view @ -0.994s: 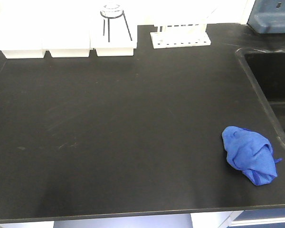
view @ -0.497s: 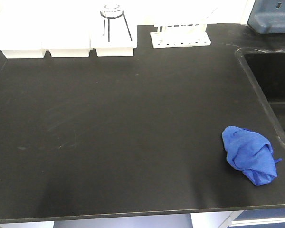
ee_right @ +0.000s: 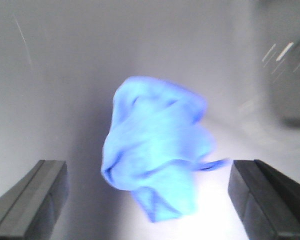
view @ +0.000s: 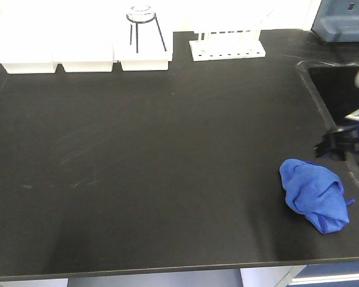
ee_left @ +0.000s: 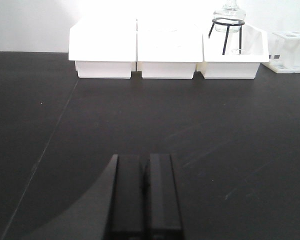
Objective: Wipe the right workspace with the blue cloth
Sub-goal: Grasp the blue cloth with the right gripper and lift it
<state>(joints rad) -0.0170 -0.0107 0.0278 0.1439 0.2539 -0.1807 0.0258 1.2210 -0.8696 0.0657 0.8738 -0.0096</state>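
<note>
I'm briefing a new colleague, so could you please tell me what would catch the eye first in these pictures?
The bright blue cloth lies crumpled on the black benchtop, beside the sink. The right gripper hangs just beyond it, jaws wide open. White bins line the back edge.
</note>
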